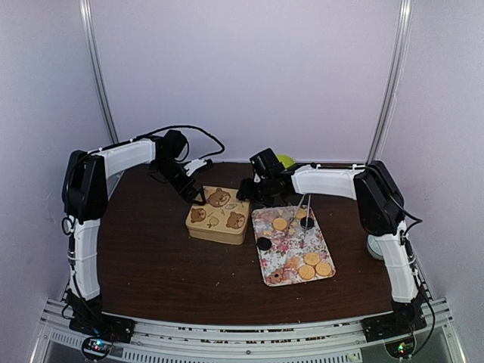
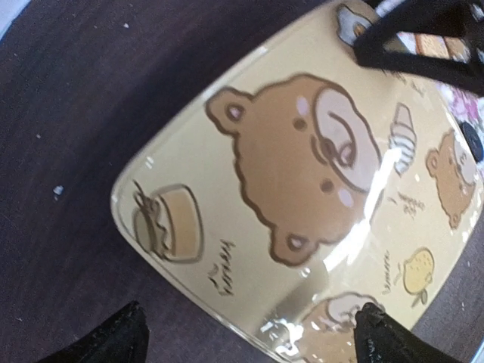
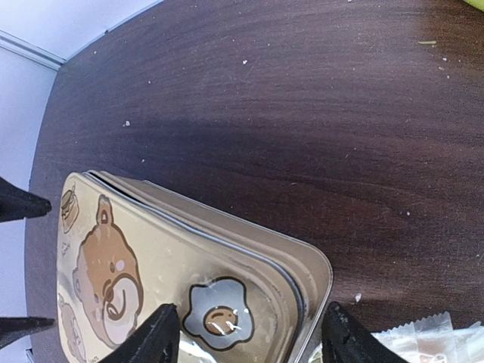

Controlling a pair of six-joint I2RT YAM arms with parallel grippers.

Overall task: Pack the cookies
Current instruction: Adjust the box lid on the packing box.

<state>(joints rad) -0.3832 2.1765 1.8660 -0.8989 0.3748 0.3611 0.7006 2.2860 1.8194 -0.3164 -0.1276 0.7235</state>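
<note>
The cookies, round golden ones and a few dark ones, lie on a floral tray right of centre. Beside it sits a cream tin printed with bears, its lid on. My left gripper hangs open over the tin's far left corner; in the left wrist view the lid fills the frame between the wide-apart fingertips. My right gripper is closing at the tin's far right corner. The right wrist view has that corner between its two fingers.
A green object lies behind the right arm, and a white object stands at the table's right edge. A clear plastic wrapper shows next to the tin. Dark wood tabletop spreads to the front left.
</note>
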